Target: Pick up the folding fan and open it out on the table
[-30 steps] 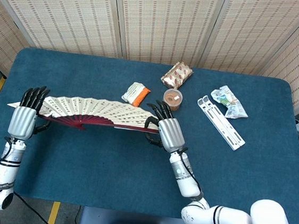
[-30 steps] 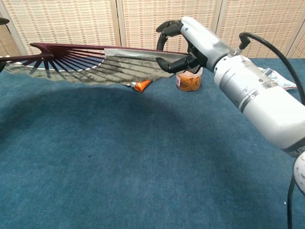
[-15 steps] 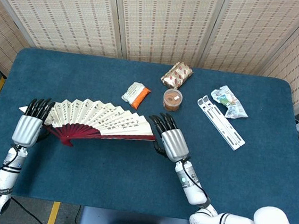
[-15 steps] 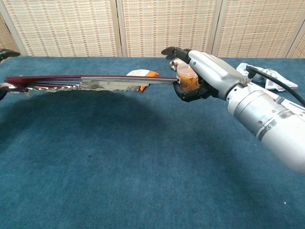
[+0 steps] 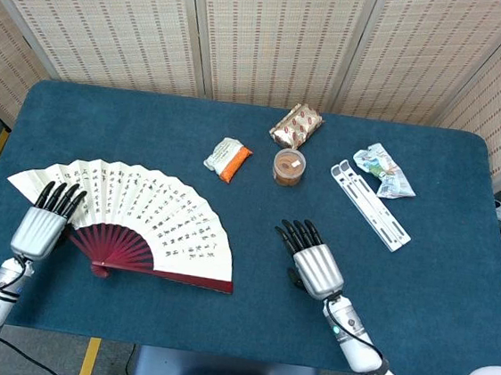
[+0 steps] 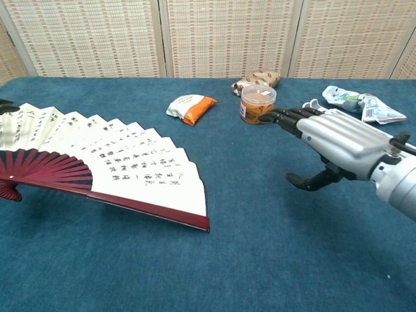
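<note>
The folding fan (image 5: pixel 140 216) is held spread wide just over the left part of the blue table (image 5: pixel 219 319), white leaf with black writing and dark red ribs (image 6: pixel 39 170). My left hand (image 5: pixel 42 224) is at the fan's left end, its fingers laid over the leaf and its thumb hidden beneath, still holding that edge. My right hand (image 5: pixel 313 261) hovers open to the right of the fan, well apart from its right guard stick (image 6: pixel 153 211), fingers stretched forward and nothing in them. The chest view shows that hand (image 6: pixel 331 140) just above the cloth.
Behind the fan lie an orange and white packet (image 5: pixel 228 157), a small jar of snacks (image 5: pixel 289 167) and a brown patterned bag (image 5: pixel 296 125). A white plastic rack (image 5: pixel 370 204) and a crumpled wrapper (image 5: pixel 382 170) sit at the back right.
The fan went from edge-on in the air to face-up and fully spread just over the table. My right hand let go of its right guard and drew back to the right.
</note>
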